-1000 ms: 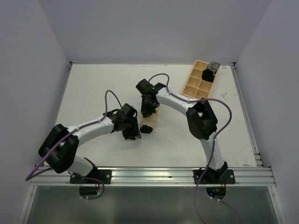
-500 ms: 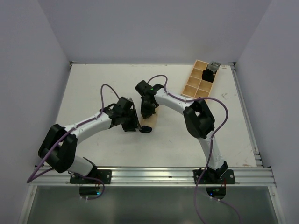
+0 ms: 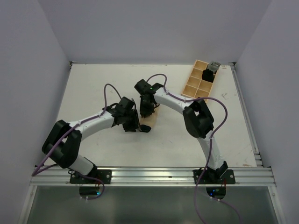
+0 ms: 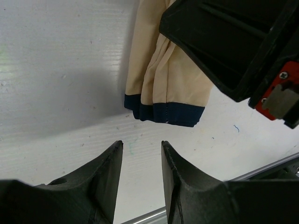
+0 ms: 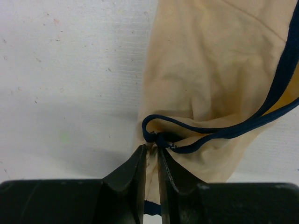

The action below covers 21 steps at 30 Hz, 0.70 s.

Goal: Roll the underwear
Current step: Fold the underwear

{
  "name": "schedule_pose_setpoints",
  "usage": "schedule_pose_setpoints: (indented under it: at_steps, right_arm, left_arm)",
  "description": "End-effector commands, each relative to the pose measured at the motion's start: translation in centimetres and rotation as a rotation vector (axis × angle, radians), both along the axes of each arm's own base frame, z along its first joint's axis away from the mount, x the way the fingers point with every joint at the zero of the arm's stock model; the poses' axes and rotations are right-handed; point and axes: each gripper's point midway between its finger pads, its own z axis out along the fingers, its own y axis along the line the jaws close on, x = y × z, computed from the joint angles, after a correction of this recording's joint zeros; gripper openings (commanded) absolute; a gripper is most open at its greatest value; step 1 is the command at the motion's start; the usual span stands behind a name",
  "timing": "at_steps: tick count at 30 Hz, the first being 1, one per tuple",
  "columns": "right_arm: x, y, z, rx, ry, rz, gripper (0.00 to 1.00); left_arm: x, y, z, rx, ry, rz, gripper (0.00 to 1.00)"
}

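The white table (image 3: 93,91) bears the tan underwear (image 4: 170,81) and a wooden compartment tray (image 3: 198,80).

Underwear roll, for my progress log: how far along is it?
Done: the underwear lies folded into a narrow strip, dark trim at one end. In hand: the right gripper sits at a bunched trim loop, jaws nearly together; whether it grips I cannot tell. The left gripper hangs open just short of the trimmed end. Left: the roll itself; no rolled part shows.

Tan-beige underwear (image 5: 210,84) with navy trim lies folded on the table (image 5: 70,70), puckered at the right jaws' tips.
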Motion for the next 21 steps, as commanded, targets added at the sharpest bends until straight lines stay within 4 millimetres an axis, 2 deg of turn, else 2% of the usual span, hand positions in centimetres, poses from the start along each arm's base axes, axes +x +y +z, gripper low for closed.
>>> schedule_pose_setpoints:
  at_steps: [1, 7, 14, 21]
  right_arm:
    - [0.9, 0.8, 0.8, 0.027, -0.024, 0.002, 0.2]
    - [1.0, 0.8, 0.7, 0.023, -0.024, 0.009, 0.28]
    - [0.8, 0.7, 0.1, 0.012, -0.015, 0.011, 0.28]
    - [0.9, 1.6, -0.4, 0.044, 0.004, 0.018, 0.3]
  left_arm:
    - [2.6, -1.1, 1.6, -0.023, -0.087, -0.015, 0.42]
    - [3.3, -1.2, 2.1, -0.014, -0.099, -0.003, 0.42]
    - [3.6, -1.0, 1.6, 0.012, -0.091, 0.001, 0.42]
    - [3.9, -0.8, 0.9, 0.044, -0.077, 0.009, 0.41]
